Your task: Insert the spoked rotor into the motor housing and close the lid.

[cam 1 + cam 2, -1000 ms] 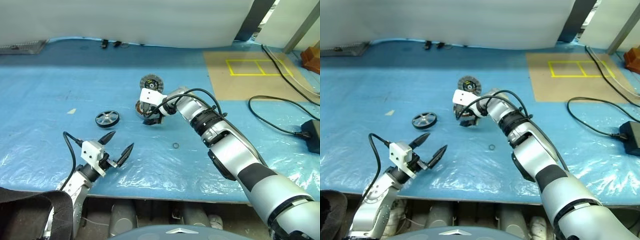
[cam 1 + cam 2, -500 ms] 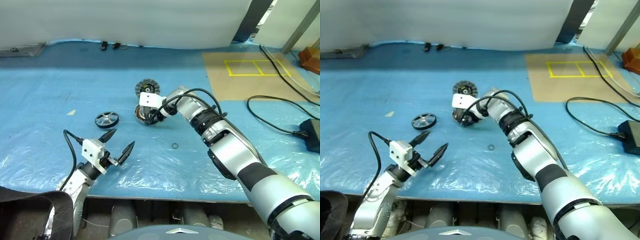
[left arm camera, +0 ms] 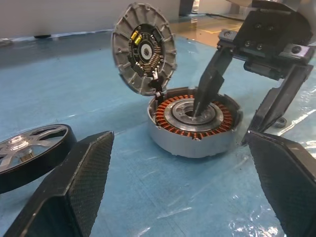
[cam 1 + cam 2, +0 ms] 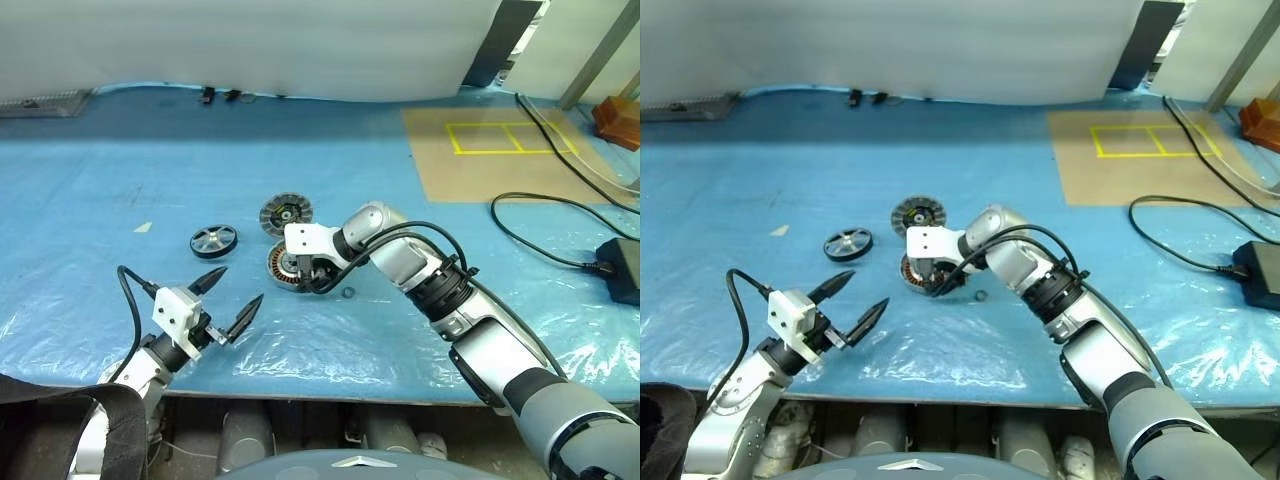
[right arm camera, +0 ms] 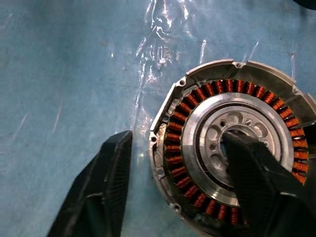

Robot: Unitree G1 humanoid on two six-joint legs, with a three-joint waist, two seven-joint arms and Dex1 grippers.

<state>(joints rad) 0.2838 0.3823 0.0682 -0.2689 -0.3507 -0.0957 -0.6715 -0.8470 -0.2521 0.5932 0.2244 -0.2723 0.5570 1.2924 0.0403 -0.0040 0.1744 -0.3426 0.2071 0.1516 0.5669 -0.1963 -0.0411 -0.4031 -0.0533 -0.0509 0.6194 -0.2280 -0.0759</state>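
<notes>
The motor housing (image 4: pixel 284 262), a grey cup with coppery windings, lies on the blue sheet in front of me. My right gripper (image 4: pixel 312 280) points down over it, open. One finger (image 3: pixel 210 84) stands in the silver centre and the other sits outside the wall, with a small gap to the rim. The lid (image 4: pixel 286 214) sits just behind the housing, tilted, its ribbed face and dark centre showing. The spoked rotor (image 4: pixel 214 240) lies flat to the left of both. My left gripper (image 4: pixel 240 287) hovers open near the table's front edge, holding nothing and aimed at the housing.
A small dark ring (image 4: pixel 349 293) lies on the sheet just right of the housing. A brown board with yellow tape (image 4: pixel 480 150) is at the back right. Black cables (image 4: pixel 560 215) and a black box (image 4: pixel 625 265) lie at the far right.
My right gripper has drawn back toward me, and the housing and lid have slid nearer with it. The rotor and my left gripper have stayed put.
</notes>
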